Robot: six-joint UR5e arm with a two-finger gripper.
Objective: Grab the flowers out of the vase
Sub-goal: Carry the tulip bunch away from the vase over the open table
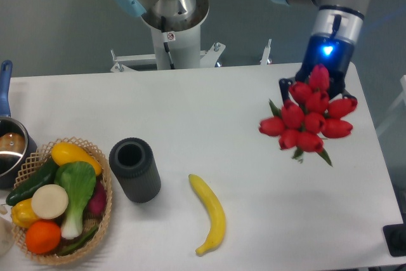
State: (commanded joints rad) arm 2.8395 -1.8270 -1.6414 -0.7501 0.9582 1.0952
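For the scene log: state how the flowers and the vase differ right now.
The flowers are glossy red with green leaves; the vase is matte dark grey. The flowers hang in the air over the table's right side, carried at the gripper; the vase stands upright on the table beside the basket. The flowers form a spreading bunch; the vase is a plain cylinder, its mouth empty.

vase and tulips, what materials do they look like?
Vase: dark grey matte cylinder with a thick rim, no glare; likely rubber, plastic or unglazed ceramic, can't tell which. Tulips: glossy, uniform red buds with stiff green leaves; probably artificial plastic.
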